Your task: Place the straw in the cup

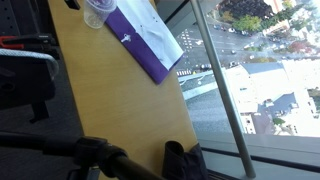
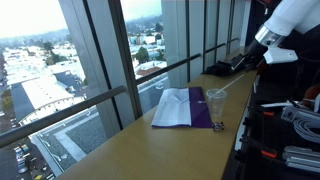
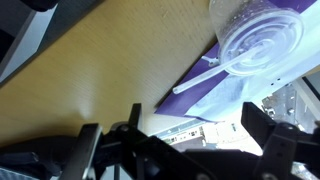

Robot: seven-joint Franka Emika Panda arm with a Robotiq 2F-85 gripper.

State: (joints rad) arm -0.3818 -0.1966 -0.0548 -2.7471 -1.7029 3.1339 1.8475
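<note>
Straw (image 3: 198, 81) leans in cup (image 3: 262, 40), beside purple folder (image 2: 180, 106)

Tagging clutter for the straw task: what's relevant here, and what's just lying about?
Job: straw; cup; gripper, fingers open.
Lying about: folder; dark object, too dim to identify.

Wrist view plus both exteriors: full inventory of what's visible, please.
table: 1, tan wood, along the windows
windows: several panes, dark frames, city outside
folder: 1, purple and white, flat on table
cup: 1, clear, at folder's edge
straw: 1, white, appears to lean out of cup away from folder
arm: 1, white, beyond cup
gripper: 1, black, open, empty, above table
</note>
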